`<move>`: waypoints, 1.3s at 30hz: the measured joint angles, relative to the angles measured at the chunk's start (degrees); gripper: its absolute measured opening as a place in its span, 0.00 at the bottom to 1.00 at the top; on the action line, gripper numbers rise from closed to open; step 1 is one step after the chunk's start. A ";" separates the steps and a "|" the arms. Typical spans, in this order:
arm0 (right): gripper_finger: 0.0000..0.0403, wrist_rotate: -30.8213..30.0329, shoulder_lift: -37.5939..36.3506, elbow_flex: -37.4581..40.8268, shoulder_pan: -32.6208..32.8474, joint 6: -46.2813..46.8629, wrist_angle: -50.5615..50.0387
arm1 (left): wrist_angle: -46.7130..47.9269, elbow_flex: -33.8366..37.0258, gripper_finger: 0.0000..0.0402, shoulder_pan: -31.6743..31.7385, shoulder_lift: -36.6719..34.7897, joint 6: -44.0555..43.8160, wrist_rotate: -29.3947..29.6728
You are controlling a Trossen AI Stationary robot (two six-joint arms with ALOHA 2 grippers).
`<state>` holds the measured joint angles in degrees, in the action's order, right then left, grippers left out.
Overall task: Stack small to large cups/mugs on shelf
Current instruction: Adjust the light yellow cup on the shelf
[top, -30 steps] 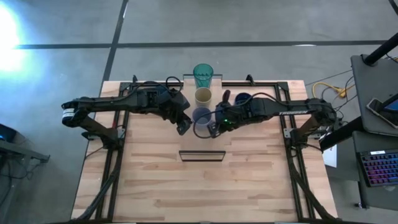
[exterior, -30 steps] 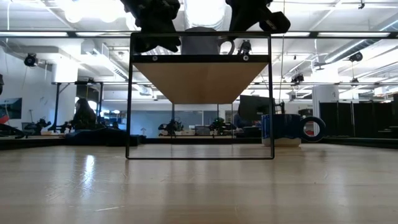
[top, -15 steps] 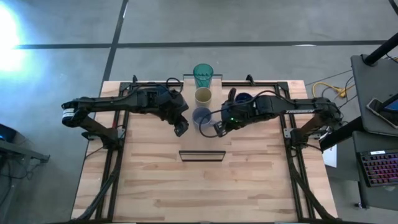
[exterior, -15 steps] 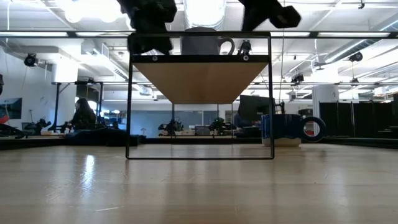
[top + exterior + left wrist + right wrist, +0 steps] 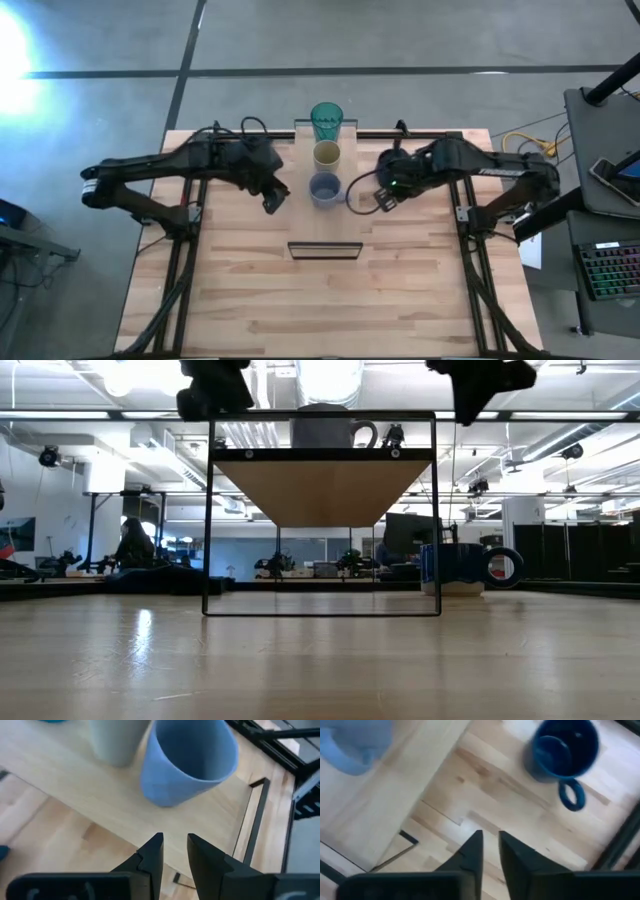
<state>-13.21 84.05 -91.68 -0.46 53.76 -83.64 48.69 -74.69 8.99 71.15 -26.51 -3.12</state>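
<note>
Three cups stand in a row on the light wood shelf (image 5: 325,225): a teal tumbler (image 5: 326,120) farthest, a cream cup (image 5: 327,154) in the middle, and a blue-grey mug (image 5: 324,187) nearest, its handle (image 5: 365,432) to the right. The dark navy mug (image 5: 562,750) stands on the tabletop right of the shelf, hidden under my right arm in the high view. My left gripper (image 5: 272,203) hovers left of the blue-grey mug (image 5: 187,762). My right gripper (image 5: 383,198) hovers right of it. Each has a narrow gap between its fingers and nothing in it.
The shelf stands raised on a thin dark frame (image 5: 210,510) over the slatted tabletop. Black rails (image 5: 185,260) (image 5: 480,270) run along the table's left and right sides. Bare tabletop lies near the front edge. A person (image 5: 135,545) sits far off in the room.
Both grippers have drawn away from the blue-grey mug and risen: the left toward the table's left edge, the right toward the right edge, tipping further downward. The mug stays upright on the shelf where it was.
</note>
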 joint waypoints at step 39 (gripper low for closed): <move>0.13 14.57 3.40 6.91 -18.30 -2.80 34.90 | -31.22 18.33 0.18 13.04 -3.14 -7.09 -3.96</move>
<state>1.35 87.45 -84.77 -18.76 50.96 -48.74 17.48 -56.36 22.04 68.01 -33.60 -7.08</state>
